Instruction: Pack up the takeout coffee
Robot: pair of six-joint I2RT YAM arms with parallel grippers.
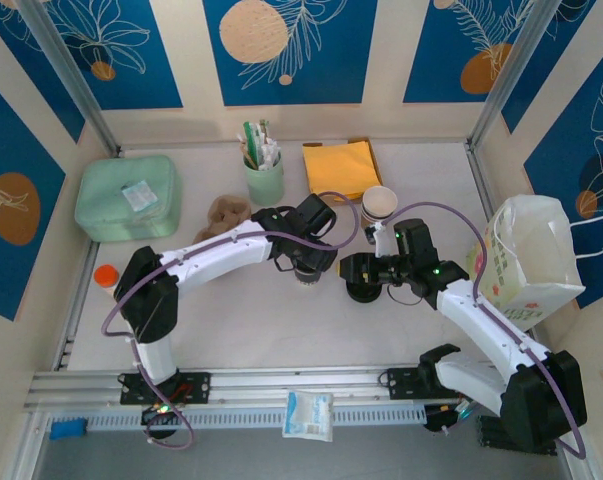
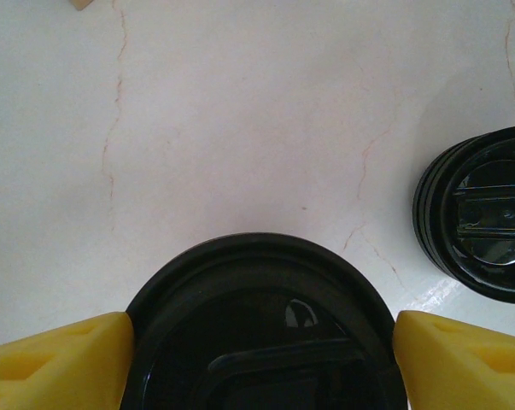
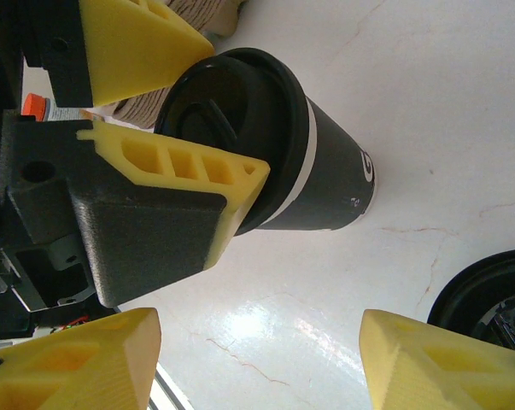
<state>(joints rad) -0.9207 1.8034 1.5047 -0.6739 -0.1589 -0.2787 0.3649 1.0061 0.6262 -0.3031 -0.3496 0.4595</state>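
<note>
Centre of bench [image 1: 281,330] | left fingers [image 3: 155,38] straddle black lid [image 3: 214,111] on coffee cup [image 3: 334,171], grip uncertain | right fingers [image 3: 69,359] spread, empty | lidding apparently done; packing into white bag [image 1: 531,250] not yet done.

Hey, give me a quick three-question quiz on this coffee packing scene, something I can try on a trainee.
1. True or false: the takeout coffee cup already has a black lid on it.
2. Whose fingers stand on either side of that lid? A) the left gripper B) the right gripper C) neither
3. Short answer: what is the black stack standing beside the cup made of?

Key: 1 true. 2 A. 3 spare lids, piled one on another.
</note>
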